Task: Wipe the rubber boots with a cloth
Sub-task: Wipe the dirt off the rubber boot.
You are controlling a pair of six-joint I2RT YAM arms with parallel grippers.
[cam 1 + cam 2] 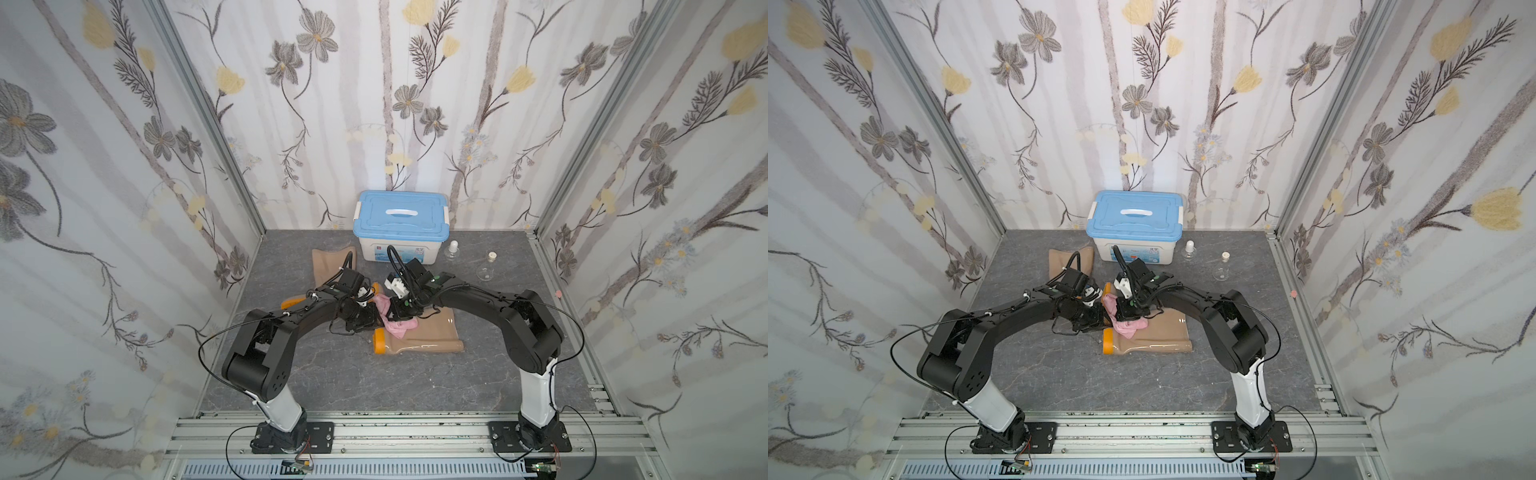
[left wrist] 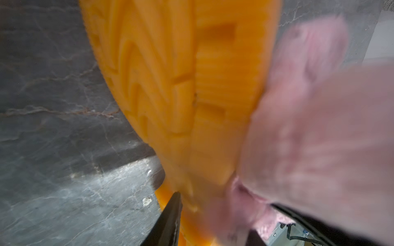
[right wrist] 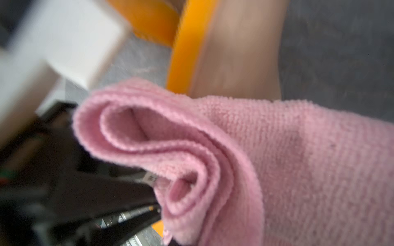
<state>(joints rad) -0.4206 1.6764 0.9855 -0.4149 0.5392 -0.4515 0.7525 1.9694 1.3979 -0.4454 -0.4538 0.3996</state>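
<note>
**Step in hand: wiping the near boot.** The right gripper (image 1: 392, 318) is clenched on a bunched fold of the cloth (image 3: 277, 149) and presses it against the near boot by its orange sole (image 2: 170, 85), while the loose end drapes over the same boot (image 1: 424, 338), which lies on its side on the worktop (image 1: 332, 374). The left gripper (image 1: 370, 307), part closed, appears to pinch the near boot's sole to steady it, though the cloth hides one finger. The next move probably calls for dragging the cloth along the tan upper under steady pressure, with both grips kept firm.
</note>
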